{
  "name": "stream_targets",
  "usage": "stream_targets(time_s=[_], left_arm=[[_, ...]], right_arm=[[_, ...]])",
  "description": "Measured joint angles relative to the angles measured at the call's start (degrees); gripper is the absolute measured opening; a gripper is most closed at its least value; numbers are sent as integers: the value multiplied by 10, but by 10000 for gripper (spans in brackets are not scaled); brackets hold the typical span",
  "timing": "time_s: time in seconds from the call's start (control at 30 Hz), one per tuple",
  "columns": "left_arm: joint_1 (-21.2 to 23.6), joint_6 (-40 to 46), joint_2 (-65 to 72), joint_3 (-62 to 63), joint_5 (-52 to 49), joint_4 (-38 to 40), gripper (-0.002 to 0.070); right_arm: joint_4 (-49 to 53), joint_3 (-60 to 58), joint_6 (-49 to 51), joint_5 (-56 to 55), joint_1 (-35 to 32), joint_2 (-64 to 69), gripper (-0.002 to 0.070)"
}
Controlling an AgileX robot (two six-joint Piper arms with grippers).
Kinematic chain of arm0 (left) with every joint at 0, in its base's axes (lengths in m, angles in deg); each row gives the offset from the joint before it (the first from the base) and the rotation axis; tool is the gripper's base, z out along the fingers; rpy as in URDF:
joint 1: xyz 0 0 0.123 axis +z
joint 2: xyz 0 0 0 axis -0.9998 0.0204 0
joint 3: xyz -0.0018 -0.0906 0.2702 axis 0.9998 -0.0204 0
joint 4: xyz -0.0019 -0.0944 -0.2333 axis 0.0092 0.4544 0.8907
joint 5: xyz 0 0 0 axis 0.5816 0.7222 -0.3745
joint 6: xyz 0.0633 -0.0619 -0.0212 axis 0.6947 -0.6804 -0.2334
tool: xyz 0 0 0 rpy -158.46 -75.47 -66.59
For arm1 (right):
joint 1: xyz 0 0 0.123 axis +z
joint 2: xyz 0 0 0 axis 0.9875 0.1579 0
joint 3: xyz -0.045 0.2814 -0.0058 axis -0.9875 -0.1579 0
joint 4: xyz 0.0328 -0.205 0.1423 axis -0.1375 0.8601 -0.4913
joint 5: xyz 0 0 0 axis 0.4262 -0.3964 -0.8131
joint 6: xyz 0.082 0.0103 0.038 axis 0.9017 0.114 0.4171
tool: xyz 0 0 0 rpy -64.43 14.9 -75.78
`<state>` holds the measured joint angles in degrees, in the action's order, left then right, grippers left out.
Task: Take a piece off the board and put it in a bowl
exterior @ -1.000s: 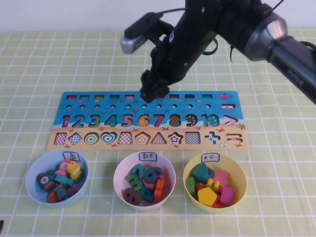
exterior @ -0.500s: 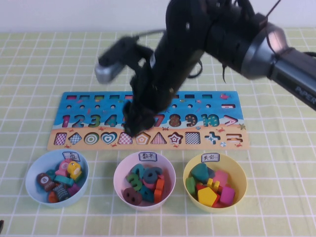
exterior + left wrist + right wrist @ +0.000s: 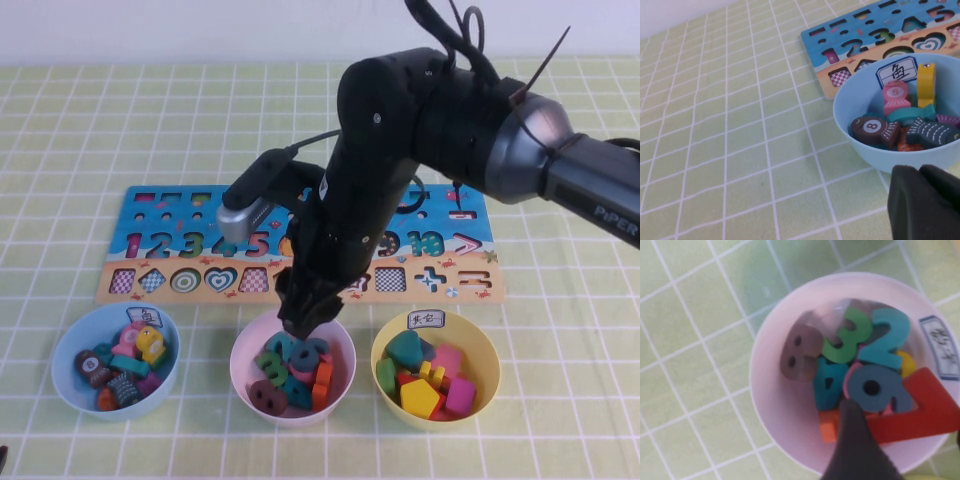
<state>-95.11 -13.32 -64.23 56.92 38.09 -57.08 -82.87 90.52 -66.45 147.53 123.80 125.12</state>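
Observation:
My right gripper (image 3: 304,316) hangs just above the pale pink bowl (image 3: 240,376), in the middle of the three bowls. In the right wrist view it (image 3: 907,422) is open and empty above the flat red numeral 7 (image 3: 925,407), lying in the bowl (image 3: 775,390) on its pile of numerals. The bowl's white label (image 3: 940,347) sits on the rim. The blue and tan board (image 3: 160,286) lies behind the bowls, its middle hidden by the arm. My left gripper (image 3: 925,200) is shut and empty, low beside the light blue bowl (image 3: 850,115).
The light blue bowl (image 3: 66,385) with fish pieces stands at the left, the yellow bowl (image 3: 492,385) with shape pieces at the right. The board's near corner (image 3: 840,37) shows in the left wrist view. A green checked cloth covers the table.
My right arm has swung from the board's back row, over the numerals, toward me and down, and now hangs over the pink bowl. The left arm has not moved.

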Motion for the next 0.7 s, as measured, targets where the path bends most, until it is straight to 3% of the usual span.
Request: stream_targets(time_s=[0.43, 0.7], left_arm=[[0, 0, 0, 0, 0, 0, -5], [0, 0, 0, 0, 0, 0, -5]], right_arm=[[-61, 0, -20, -2, 0, 16, 360], [-61, 0, -20, -2, 0, 16, 481]])
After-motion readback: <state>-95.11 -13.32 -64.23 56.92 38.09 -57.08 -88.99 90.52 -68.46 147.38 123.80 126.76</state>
